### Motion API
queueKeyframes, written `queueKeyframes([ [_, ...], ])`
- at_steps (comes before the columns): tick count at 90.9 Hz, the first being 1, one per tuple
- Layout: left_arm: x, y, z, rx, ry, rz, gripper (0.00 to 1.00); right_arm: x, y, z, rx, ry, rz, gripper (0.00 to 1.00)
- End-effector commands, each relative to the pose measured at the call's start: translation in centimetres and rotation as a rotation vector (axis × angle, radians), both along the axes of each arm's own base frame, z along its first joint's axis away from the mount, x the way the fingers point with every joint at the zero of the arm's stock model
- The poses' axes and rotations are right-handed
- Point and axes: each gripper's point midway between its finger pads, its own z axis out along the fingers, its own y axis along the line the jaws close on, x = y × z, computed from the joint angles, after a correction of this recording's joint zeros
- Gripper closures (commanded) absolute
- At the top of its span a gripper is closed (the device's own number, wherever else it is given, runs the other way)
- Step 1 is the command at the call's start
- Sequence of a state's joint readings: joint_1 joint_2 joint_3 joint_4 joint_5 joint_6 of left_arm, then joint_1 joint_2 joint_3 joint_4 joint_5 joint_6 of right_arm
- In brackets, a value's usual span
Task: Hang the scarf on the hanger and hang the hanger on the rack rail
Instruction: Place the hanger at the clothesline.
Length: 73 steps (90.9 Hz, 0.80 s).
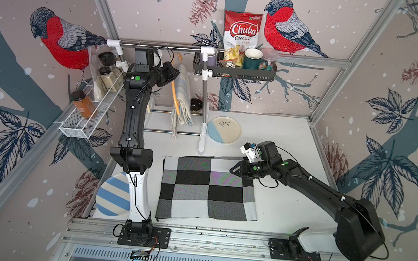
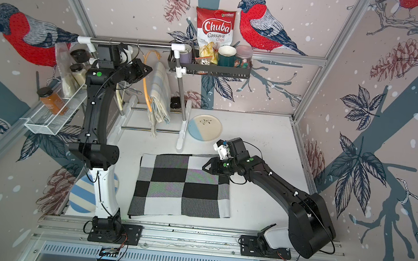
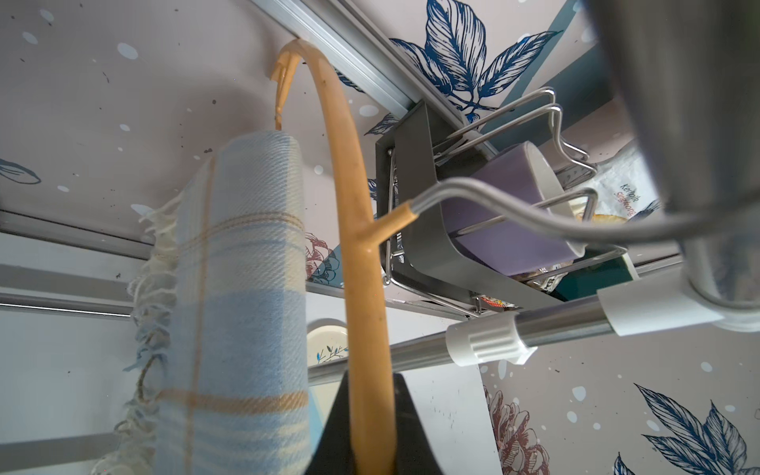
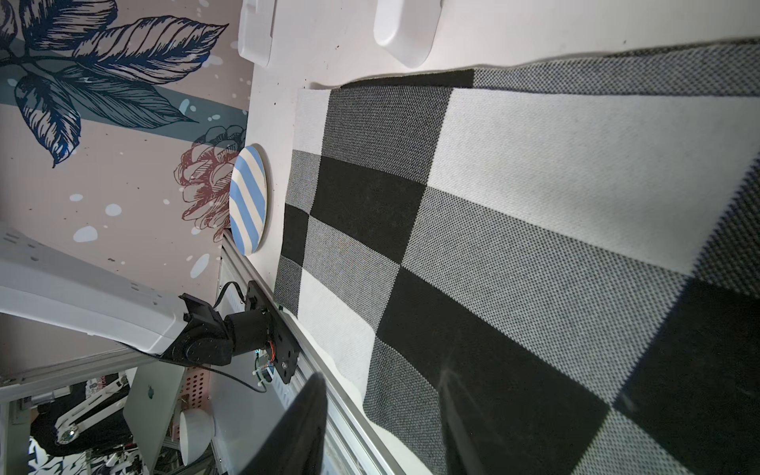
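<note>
Pinching the hanger (image 3: 362, 288), likely to steady it, the left pincer (image 3: 372, 411) is bracing while the spread right pincer (image 4: 382, 382) is hovering over the checkered scarf (image 1: 207, 189).

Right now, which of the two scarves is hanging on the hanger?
The pale blue plaid scarf, draped over the orange hanger; the black-and-white checked scarf lies flat on the table.

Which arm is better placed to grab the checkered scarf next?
Probably right. The right gripper hovers open over a corner of the checkered scarf; the left gripper is shut on the orange hanger.
</note>
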State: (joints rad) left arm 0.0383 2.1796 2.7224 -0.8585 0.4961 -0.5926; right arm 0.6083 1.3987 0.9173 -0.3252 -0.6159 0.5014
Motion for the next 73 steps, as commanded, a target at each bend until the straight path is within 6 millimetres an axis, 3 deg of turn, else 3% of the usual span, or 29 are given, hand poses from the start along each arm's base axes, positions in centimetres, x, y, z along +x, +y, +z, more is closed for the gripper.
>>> queueKeyframes([
  [1,1.3,0.3,-0.5,0.029,-0.035,-0.006,1.0,-0.4,0.2,0.2,0.01,0.015,0.014,0.55],
  [13,0.8,0.1,-2.2,0.051,0.016,-0.031,0.98,-0.3,0.2,0.1,0.011,0.015,0.006,0.55],
  [18,0.2,-0.1,-2.2,0.069,0.017,-0.049,0.6,-0.2,0.3,0.0,0.012,0.015,0.005,0.55],
  [23,-0.5,-0.2,-1.4,0.084,-0.006,-0.067,0.33,-0.2,0.4,0.0,0.015,0.017,0.008,0.54],
  [32,-2.2,-0.4,1.2,0.1,-0.071,-0.081,0.12,-0.1,0.1,0.0,-0.014,-0.004,0.033,0.51],
  [48,-6.8,-0.6,5.7,0.125,-0.154,-0.082,0.04,0.5,-0.2,0.4,0.006,-0.018,0.009,0.49],
  [54,-8.0,-0.5,6.0,0.123,-0.164,-0.071,0.04,0.5,-0.2,0.3,0.012,-0.015,0.007,0.49],
  [60,-10.0,-0.3,7.6,0.125,-0.213,-0.044,0.04,0.4,-0.2,0.2,0.018,-0.012,0.004,0.49],
  [67,-12.0,0.8,8.6,0.153,-0.248,0.032,0.04,0.3,-0.2,0.3,0.024,-0.016,0.007,0.49],
  [73,-13.0,3.0,8.4,0.201,-0.243,0.164,0.04,0.2,-0.2,0.5,0.027,-0.021,0.006,0.49],
])
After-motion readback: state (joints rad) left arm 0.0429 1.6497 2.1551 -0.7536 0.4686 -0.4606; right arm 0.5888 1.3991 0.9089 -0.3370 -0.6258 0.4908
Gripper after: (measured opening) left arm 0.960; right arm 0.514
